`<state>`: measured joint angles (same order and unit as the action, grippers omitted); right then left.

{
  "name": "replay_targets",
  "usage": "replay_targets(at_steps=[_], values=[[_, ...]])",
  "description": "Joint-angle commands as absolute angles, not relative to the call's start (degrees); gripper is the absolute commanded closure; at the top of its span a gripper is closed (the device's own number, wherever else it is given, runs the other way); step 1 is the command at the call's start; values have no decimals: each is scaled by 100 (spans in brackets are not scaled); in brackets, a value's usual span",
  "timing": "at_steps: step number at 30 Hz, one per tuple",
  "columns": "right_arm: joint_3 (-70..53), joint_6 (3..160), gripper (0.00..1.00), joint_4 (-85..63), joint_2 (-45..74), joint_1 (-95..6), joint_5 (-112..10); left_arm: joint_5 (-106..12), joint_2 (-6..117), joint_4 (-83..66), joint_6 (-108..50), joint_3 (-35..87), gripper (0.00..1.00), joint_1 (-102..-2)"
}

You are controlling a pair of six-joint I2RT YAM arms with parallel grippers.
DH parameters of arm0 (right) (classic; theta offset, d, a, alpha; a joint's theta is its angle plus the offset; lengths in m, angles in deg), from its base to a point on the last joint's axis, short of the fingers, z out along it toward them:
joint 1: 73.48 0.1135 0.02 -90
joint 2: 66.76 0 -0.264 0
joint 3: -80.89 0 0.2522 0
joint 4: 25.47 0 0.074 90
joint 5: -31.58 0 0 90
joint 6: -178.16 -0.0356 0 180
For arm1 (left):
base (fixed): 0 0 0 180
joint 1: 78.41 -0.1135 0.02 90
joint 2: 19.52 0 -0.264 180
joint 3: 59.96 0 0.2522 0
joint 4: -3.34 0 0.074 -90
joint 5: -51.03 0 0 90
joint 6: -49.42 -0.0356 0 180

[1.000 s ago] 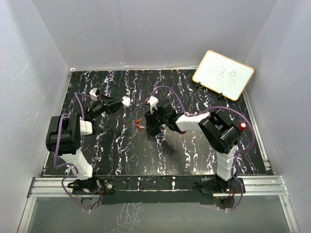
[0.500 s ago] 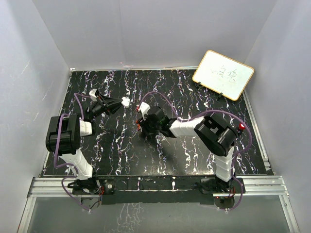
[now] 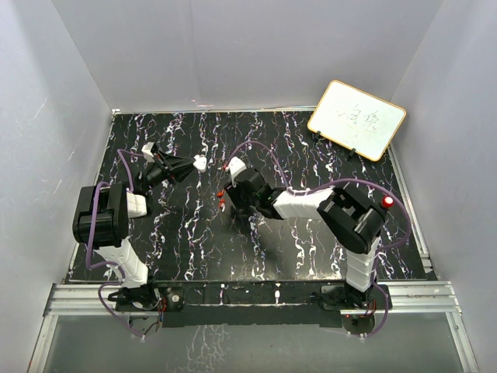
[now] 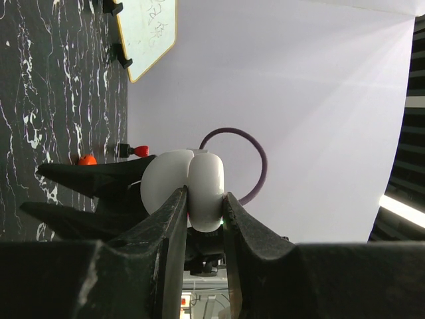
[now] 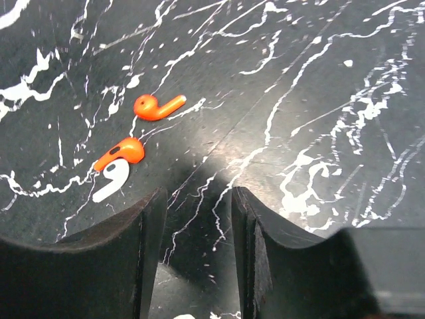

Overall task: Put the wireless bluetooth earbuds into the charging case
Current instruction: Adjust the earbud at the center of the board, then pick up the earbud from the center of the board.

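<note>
Charging case (image 4: 182, 186) sits clamped between the left fingers (image 4: 166, 246), off the desk (image 5: 319, 100). Three earbuds (image 5: 119, 151) lie at ten o'clock of the spread right fingers (image 5: 126, 246); bunched together, closing could scatter or pinch two.

We note faint handwriting on the whiteboard (image 3: 356, 119), but it is too small to read.

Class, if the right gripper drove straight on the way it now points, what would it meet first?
Probably bare black tabletop: the right gripper is open and aimed down at it, and the earbuds sit off to one side.
</note>
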<state>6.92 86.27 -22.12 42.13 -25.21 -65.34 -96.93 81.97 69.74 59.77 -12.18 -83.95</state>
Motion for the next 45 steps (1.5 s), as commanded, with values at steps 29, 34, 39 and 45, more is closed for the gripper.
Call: replay_targets(at_steps=[29,34,39,45], values=[[291,7925,59,-2085,4165,-2655,-4824,-9830,7768,7580,6021,-1333,100,-8484],[194,7964,56,-2129,4362,-2659,-4818,-9838,7779,7558,6009,-1324,100,-8488],[147,7980,56,-2213,4478,-2655,-4827,-9839,7772,7553,6003,-1327,100,-8496],[80,7995,56,-2261,4567,-2656,-4816,-9855,7786,7562,6005,-1341,100,-8500]])
